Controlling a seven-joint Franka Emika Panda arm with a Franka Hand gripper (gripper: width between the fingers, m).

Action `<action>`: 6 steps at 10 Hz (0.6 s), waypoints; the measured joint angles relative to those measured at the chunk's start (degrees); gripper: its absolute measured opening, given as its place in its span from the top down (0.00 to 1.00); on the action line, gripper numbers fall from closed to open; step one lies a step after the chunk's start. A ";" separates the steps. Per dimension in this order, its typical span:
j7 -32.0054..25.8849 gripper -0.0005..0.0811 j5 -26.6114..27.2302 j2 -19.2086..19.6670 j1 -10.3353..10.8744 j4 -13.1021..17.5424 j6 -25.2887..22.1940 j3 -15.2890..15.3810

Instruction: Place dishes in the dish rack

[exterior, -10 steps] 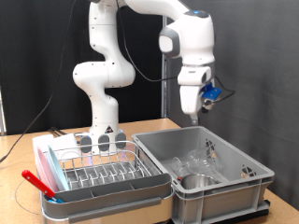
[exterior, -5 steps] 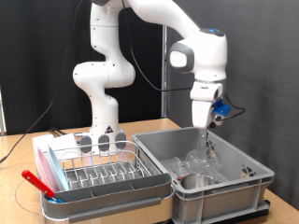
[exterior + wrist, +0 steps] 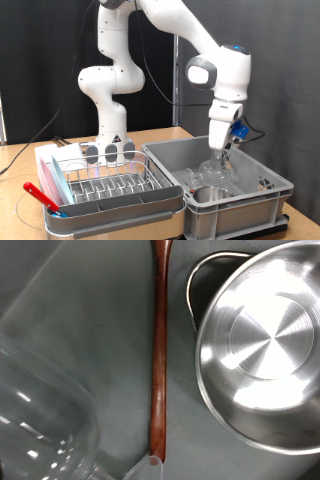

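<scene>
Steel bowl (image 3: pixel 262 344) and a brown-handled utensil (image 3: pixel 159 350) lie below the gripper (image 3: pixel 216 152), lowered into the grey crate (image 3: pixel 262 192); finger spacing unclear. Pick-up stage: lowering the gripper.

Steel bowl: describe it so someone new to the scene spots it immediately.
Find the large grey crate at the exterior view's right, where the gripper reaches in. The steel bowl lies on its floor, beside a thin reddish-brown handle and clear glass. It is the only shiny, round metal piece there.
</scene>
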 joint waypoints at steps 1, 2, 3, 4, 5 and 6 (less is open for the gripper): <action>1.15 0.00 -1.35 1.19 0.00 0.07 0.56 -0.01; 2.24 0.00 -2.61 2.56 0.00 0.22 1.01 -0.08; 2.68 0.00 -3.43 4.06 0.00 0.55 1.45 -0.16; 3.41 0.00 -4.89 5.68 0.01 0.87 2.35 -0.20; 4.61 0.00 -6.64 7.37 0.07 0.95 3.69 -0.22; 5.70 0.00 -8.01 9.00 0.12 1.01 4.75 -0.25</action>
